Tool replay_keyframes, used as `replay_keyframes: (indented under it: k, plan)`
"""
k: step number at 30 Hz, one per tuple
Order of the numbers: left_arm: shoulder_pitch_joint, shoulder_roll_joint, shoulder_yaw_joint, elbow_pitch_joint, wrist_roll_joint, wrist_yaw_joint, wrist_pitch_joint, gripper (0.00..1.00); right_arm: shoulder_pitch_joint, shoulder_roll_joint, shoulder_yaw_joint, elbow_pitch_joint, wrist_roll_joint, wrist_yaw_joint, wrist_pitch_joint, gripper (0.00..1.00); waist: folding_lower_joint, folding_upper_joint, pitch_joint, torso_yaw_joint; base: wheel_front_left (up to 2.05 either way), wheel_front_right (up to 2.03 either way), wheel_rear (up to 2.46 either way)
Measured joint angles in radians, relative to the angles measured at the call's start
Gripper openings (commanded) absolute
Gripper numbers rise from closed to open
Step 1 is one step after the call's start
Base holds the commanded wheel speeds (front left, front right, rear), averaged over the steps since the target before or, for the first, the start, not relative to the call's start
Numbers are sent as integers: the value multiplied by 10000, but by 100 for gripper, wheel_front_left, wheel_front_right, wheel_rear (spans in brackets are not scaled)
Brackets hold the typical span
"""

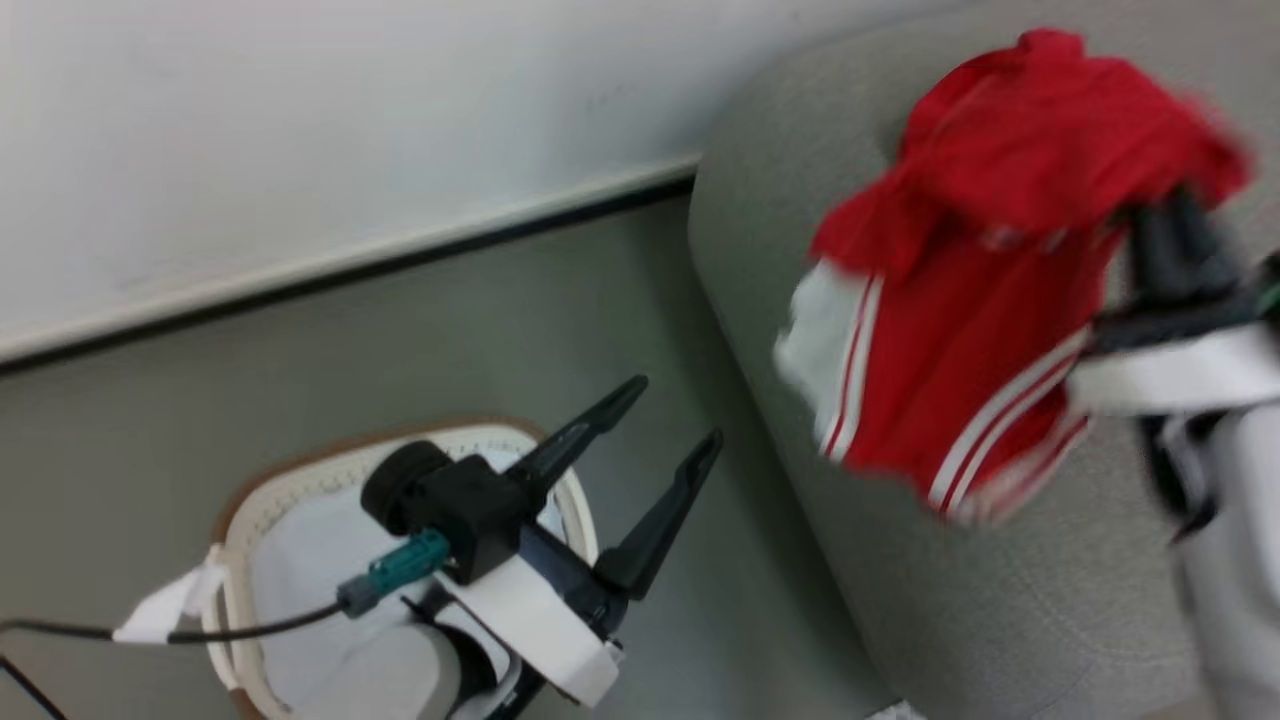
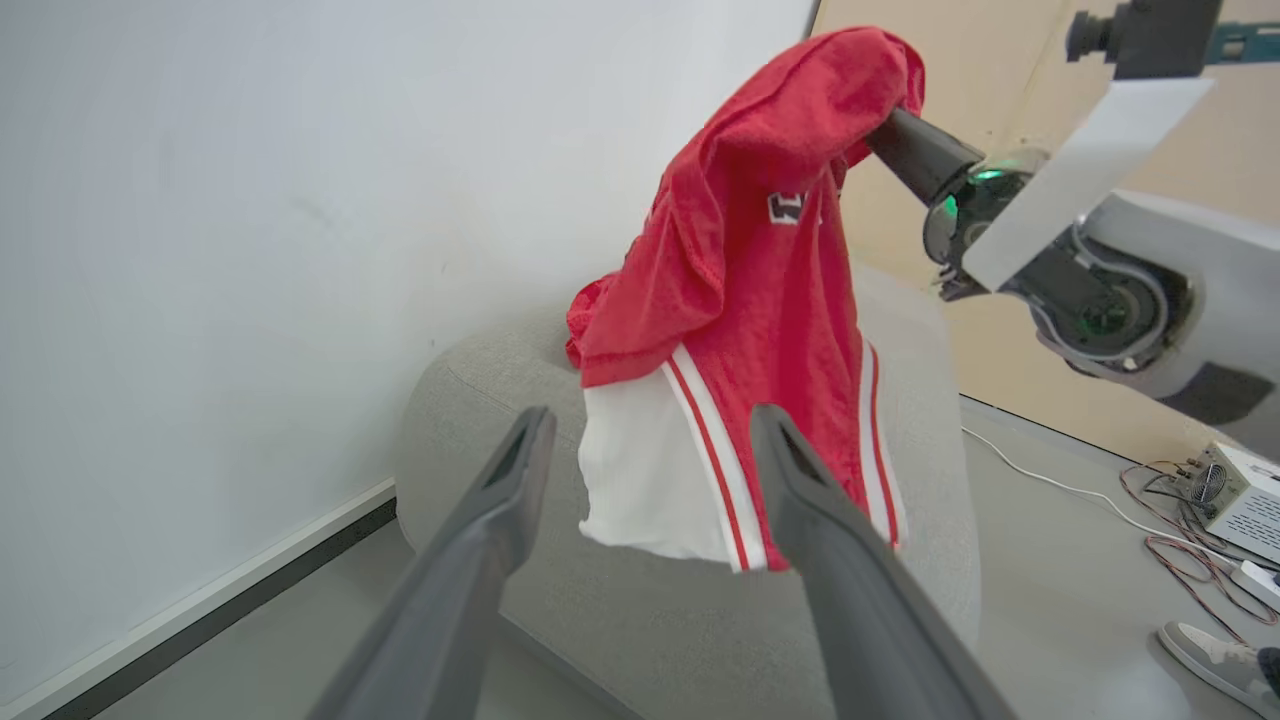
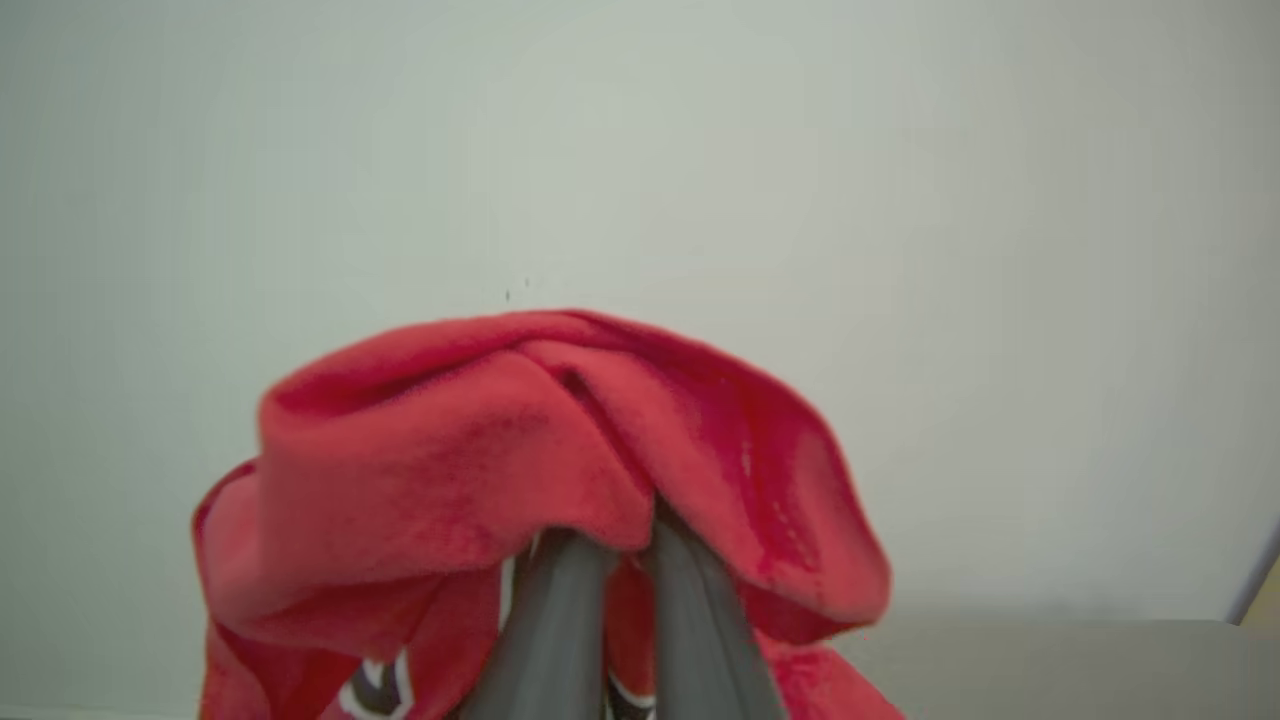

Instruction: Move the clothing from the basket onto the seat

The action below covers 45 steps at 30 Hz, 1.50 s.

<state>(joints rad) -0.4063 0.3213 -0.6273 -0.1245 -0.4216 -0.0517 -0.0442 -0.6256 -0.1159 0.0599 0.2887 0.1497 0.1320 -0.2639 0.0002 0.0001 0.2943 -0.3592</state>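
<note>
As clothing (image 1: 980, 300) drapes the right claw (image 1: 1172, 228), its fingertips are hidden.

the head camera looks steeply down from above the left pincer (image 1: 676, 412), taking in the basket (image 1: 300, 480) below it and the seat (image 1: 780, 250) ahead. the left wrist camera faces along that pincer toward the clothing (image 2: 740, 290), well apart from it. the right wrist camera sits close behind the right pincer (image 3: 620, 560), facing the wall (image 3: 640, 150). all three views share the clothing.
</note>
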Motion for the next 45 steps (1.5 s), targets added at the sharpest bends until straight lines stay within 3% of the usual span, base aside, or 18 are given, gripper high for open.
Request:
replay_keyframes:
  k: [5, 10, 16, 19, 24, 28, 29, 30, 31, 36, 40, 45]
  plan:
    - [-791, 109, 63, -50, 192, -198, -35, 100, -2551, -639, -1894, 359, -477, 0, 416, 0, 1, 0, 1151, 475, 0, 0, 0]
    - [-1243, 155, 105, 81, 221, -314, -265, 100, -5011, -1503, -4487, 769, -1197, 0, 1191, 0, 2, 0, 2137, 1104, 0, 0, 0]
    - [-1479, 161, 115, 176, 209, -401, -435, 100, -6046, -2107, -7045, 1659, -3131, 0, 1900, 0, 2, 0, 3061, 1906, 0, 0, 0]
    - [-1585, 155, 115, 213, 199, -405, -489, 100, -6036, -2015, -8230, 2209, -3902, 0, 1860, 0, 2, 0, 3477, 2245, 0, 0, 0]
    - [-1645, 151, 219, 301, 169, -357, -648, 100, -5698, -1306, -9747, 3135, -4970, 0, 1325, 0, 2, 0, 3984, 2739, 0, 0, 0]
    - [-1561, 274, 376, 485, 105, -255, -830, 100, -5344, -679, -10270, 3415, -5649, 0, 991, 1, 1, -1, 3961, 2870, 0, 0, 0]
    - [-1518, 309, 426, 508, 54, -203, -880, 100, -5278, -593, -10209, 3551, -5751, 0, 999, 33, 0, 0, 3898, 2842, 0, 0, 0]
    - [-1456, 328, 454, 541, 12, -178, -905, 100, -5204, -499, -10167, 3655, -5841, 0, 1001, 57, 0, -1, 3817, 2801, 0, 0, 0]
    - [-1387, 343, 485, 587, -33, -159, -961, 100, -5138, -418, -10134, 3735, -5919, 0, 991, 97, 1, 0, 3710, 2750, 0, 0, 0]
    - [-1039, 403, 796, 961, -278, 35, -1342, 100, -4569, -117, -9281, 4027, -6032, 0, 523, 100, -1, -1, 3033, 2500, 0, 0, 0]
    - [-393, 504, 1187, 1448, -481, 385, -1666, 100, -3716, 272, -8146, 4521, -5425, 0, 186, 100, -1, -1, 2291, 2279, 0, 0, 0]
    - [597, 541, 1791, 2082, -828, 895, -1987, 100, -2302, 435, -6803, 4148, -4529, 0, 38, 100, -3, -1, 1137, 2036, 0, 0, 0]
